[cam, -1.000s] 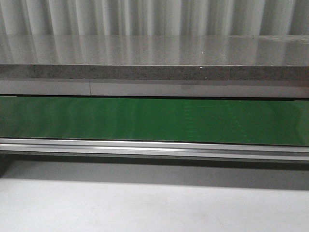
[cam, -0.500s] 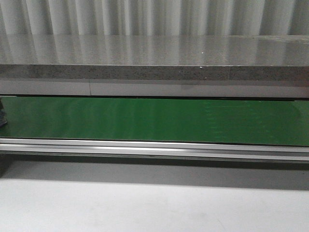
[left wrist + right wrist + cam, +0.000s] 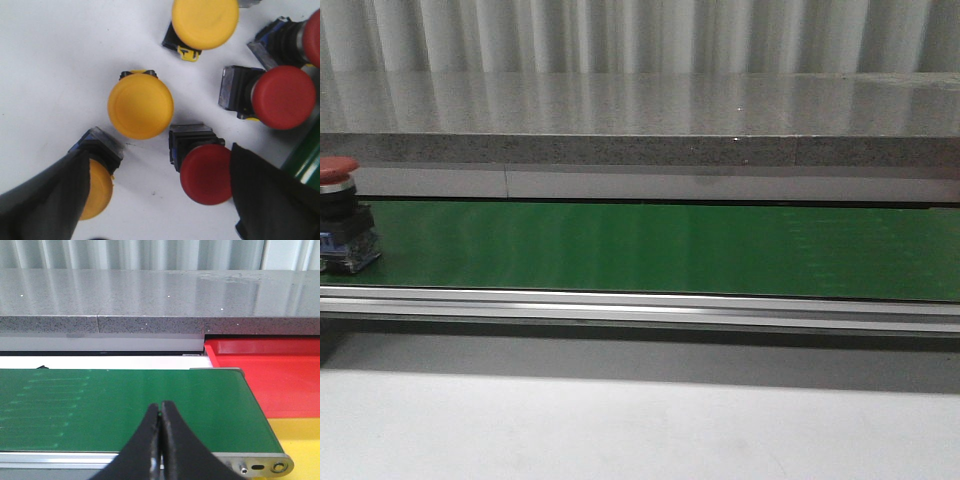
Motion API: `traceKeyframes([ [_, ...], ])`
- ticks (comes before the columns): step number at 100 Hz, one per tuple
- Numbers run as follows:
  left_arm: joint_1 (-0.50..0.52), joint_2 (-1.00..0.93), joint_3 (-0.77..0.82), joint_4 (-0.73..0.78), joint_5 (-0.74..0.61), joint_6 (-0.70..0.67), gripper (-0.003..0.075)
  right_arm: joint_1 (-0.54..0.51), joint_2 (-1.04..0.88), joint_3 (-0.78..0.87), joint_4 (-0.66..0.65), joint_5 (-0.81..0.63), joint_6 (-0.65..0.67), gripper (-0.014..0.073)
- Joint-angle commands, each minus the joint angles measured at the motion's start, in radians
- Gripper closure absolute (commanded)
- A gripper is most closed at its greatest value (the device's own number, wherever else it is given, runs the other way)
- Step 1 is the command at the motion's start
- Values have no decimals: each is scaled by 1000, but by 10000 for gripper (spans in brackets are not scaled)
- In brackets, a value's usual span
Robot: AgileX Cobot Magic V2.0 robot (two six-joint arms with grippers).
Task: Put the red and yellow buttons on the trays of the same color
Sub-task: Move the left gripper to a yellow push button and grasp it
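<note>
Red button (image 3: 340, 215) upright at far-left end of green belt (image 3: 650, 248), well apart from closed, empty R gripper (image 3: 160, 426) waiting near belt's opposite end by red tray (image 3: 265, 372); L gripper (image 3: 150, 200) open over button pile.

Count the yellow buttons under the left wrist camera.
3: one mid-frame, one at the frame edge, one partly hidden behind a finger. More may lie outside the frame.
</note>
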Motion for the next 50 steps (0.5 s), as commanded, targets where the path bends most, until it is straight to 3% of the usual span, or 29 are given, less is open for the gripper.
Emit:
traceKeyframes([
  [1, 1, -16, -48, 0, -27, -16, 178, -2, -8, -20, 1, -74, -9, 659],
  [50, 1, 73, -80, 21, -84, -42, 178, -2, -8, -20, 1, -74, -9, 659],
])
